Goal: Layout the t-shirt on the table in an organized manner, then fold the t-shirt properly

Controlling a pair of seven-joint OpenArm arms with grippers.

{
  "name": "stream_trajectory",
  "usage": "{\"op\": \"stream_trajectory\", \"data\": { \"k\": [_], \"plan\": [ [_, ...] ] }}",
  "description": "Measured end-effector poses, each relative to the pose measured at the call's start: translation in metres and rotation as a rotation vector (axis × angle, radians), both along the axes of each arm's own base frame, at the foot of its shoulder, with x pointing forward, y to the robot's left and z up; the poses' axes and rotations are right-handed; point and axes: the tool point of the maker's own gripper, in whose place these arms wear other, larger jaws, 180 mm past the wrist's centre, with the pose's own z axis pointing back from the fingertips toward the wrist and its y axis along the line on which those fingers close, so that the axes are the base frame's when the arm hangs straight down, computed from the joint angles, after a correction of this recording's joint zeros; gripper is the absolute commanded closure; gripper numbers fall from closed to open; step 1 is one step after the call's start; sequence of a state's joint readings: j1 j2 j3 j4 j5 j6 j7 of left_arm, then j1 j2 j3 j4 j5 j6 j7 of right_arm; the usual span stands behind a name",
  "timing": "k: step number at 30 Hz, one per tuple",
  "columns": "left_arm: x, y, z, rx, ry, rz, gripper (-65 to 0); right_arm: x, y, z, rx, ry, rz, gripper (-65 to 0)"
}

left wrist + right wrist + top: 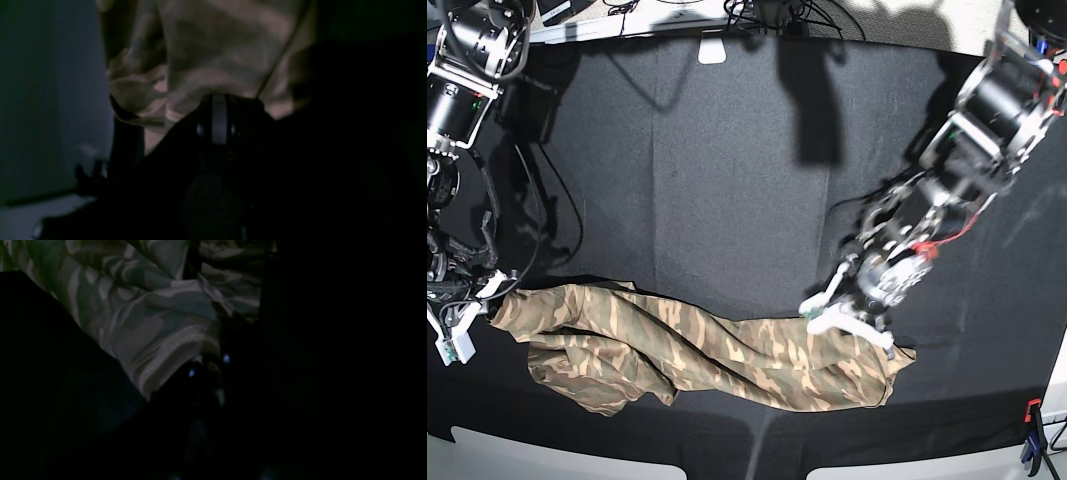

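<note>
- Shirt state: t-shirt (717, 350) lies as a rumpled, twisted band along the near edge of the table (727, 180), running from one arm to the other. Sleeves and hem can't be picked out. Layout isn't done and no fold has been started, so I'd call it the opening stretch-out step with nearly everything left.
- Near end, base view right: left gripper (852, 318) sits down at the shirt's end by the bunched corner. Base view is motion-blurred there. In the left wrist view the jaws are closed, with camo cloth (213, 53) coming straight off the tips (218, 110), so it has a pinch on the shirt edge.
- Opposite end, base view left: right gripper (467, 310) is at the other tip of the cloth, well above the table edge. The right wrist view is very dark, but a thick gathered roll of fabric (160, 336) runs into the closed jaws (208, 370). I read that as clamped on the shirt.
- Both ends are held and the middle sags in folds on the table. My guess is that the next move needs the arms to pull apart and lift to shake the twist out.
- Farther back: the rest of the black table is bare cloth with faint creases, cables (757, 12) beyond its far edge.
</note>
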State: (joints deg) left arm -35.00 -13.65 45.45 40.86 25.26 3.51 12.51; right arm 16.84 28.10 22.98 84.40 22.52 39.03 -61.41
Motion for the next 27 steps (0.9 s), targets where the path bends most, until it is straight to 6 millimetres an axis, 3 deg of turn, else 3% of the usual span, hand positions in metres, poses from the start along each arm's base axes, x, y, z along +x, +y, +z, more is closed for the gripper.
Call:
{"op": "stream_trajectory", "data": {
  "k": [3, 5, 9, 12, 16, 19, 23, 27],
  "plan": [
    [0.022, 0.02, 0.037, 0.002, -0.142, 0.116, 0.0, 0.0, 0.0, 0.0, -0.001, 0.0, 0.0, 0.0],
    [0.031, 0.023, 0.058, -0.006, -0.19, 0.127, 0.0, 0.001, 0.0, 0.001, 0.0, -0.006, 0.001, 0.0],
    [0.028, 0.022, 0.072, -0.019, -0.222, 0.126, 0.0, 0.001, 0.0, 0.002, 0.0, -0.009, 0.001, 0.0],
    [0.018, 0.016, 0.063, -0.026, -0.193, 0.097, 0.0, 0.001, 0.0, 0.002, 0.001, -0.009, 0.001, 0.0],
    [0.004, 0.024, 0.033, 0.037, -0.04, 0.031, 0.0, 0.002, 0.0, 0.002, 0.002, -0.011, 0.002, 0.0],
    [-0.011, 0.037, 0.012, 0.064, 0.024, 0.025, -18.6, 0.001, 0.001, 0.002, 0.004, -0.011, 0.002, 0.0],
    [-0.02, 0.051, 0.002, 0.121, 0.033, 0.003, -19.2, 0.003, 0.005, 0.004, 0.027, -0.022, 0.013, 0.0],
    [-0.021, 0.045, 0.002, 0.139, 0.025, -0.036, -19.2, 0.003, 0.006, 0.005, 0.034, -0.025, 0.015, 0.0]
  ]
}}
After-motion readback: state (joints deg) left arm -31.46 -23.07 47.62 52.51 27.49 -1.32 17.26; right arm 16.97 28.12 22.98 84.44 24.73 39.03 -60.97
